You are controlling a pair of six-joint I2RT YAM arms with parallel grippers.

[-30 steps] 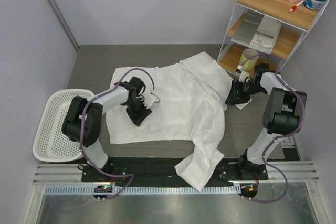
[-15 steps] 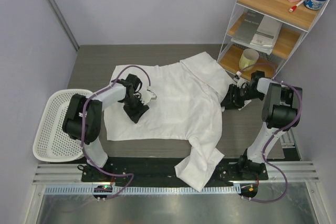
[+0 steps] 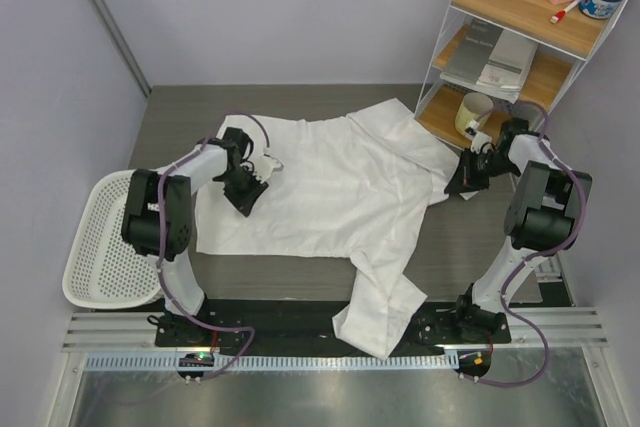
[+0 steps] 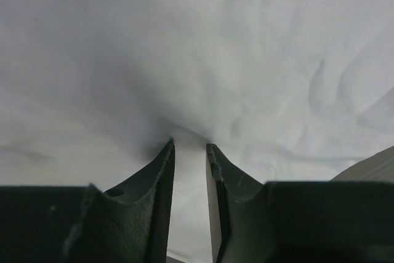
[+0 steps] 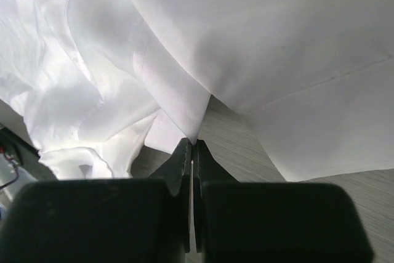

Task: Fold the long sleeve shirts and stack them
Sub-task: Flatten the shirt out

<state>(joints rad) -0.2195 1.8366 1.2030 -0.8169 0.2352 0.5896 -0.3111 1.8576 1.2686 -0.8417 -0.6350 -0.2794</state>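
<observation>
One white long sleeve shirt (image 3: 335, 187) lies spread on the dark grey table (image 3: 180, 112). One sleeve (image 3: 385, 302) trails over the near edge. My left gripper (image 3: 262, 165) sits on the shirt's left part, its jaws slightly open over a fold of cloth. In the left wrist view that fold lies beneath the narrow, empty gap between the fingers (image 4: 189, 145), and the cloth (image 4: 246, 60) fills the frame. My right gripper (image 3: 463, 183) is at the shirt's right edge. In the right wrist view it (image 5: 193, 143) is shut on a pointed corner of the shirt (image 5: 184, 109), lifted just off the table.
A white perforated basket (image 3: 100, 237) stands at the table's left edge. A wire-and-wood shelf unit (image 3: 520, 47) stands at the back right, close behind the right arm. It holds a mug (image 3: 474, 112), flat booklets (image 3: 495, 57), a pink item and a blue-lidded jar.
Both grippers have drawn apart, the left up and to the left, the right to the right. The shirt is pulled wider and flatter between them.
</observation>
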